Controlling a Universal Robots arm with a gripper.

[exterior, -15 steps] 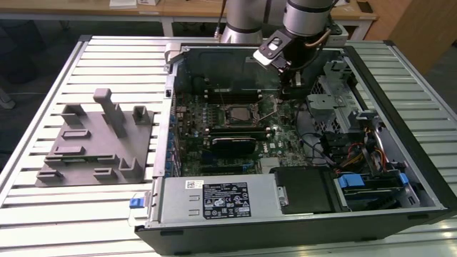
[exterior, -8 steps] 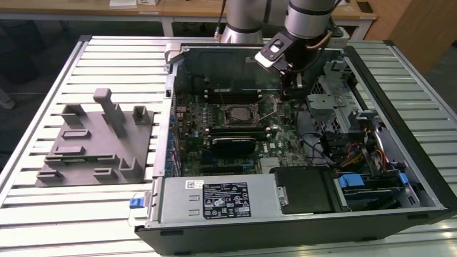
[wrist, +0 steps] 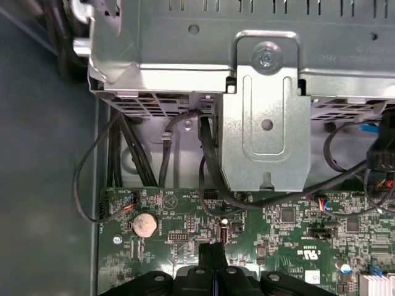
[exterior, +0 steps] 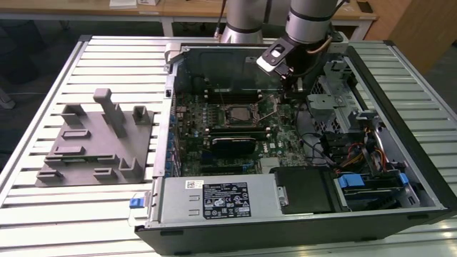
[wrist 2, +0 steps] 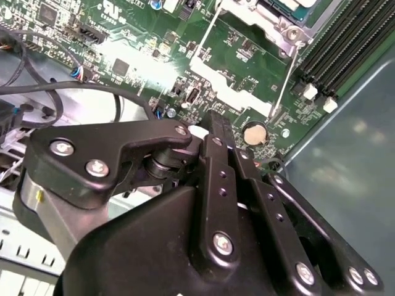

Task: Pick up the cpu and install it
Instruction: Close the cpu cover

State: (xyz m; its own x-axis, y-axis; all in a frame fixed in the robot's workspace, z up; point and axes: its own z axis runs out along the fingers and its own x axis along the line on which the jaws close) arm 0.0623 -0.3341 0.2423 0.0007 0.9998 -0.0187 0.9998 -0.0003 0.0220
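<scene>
Installation looks to be the step in hand, not the pick-up. Reading across the exterior view for you: the large gray slotted plastic fixture (exterior: 93, 139) sits well off to the exterior view's left of the black two-fingered gripper (exterior: 289, 92), outside the open black computer case (exterior: 286, 238). Next comes the square metal-framed socket (exterior: 226, 114) on the green motherboard (exterior: 286, 144), near the gripper on that same side. Then the gripper itself, low over the board and clenched. In the first wrist view its fingers (wrist: 207, 258) meet along a thin seam with nothing between them. The round silvery coin battery (wrist: 145, 224) lies near the tips.

Now the cpu (wrist 2: 290, 4). In the second wrist view you catch a sliver of pale silvery top with a thin dark rim, lying flat inside the socket frame. It is apart from the fingertips, beyond the thin wire lever (wrist 2: 282, 80). It looks seated, though I can't confirm that from a sliver. My judgement: any further move here calls for slow, small motion, because the lever and the board parts crowd the fingers.
</scene>
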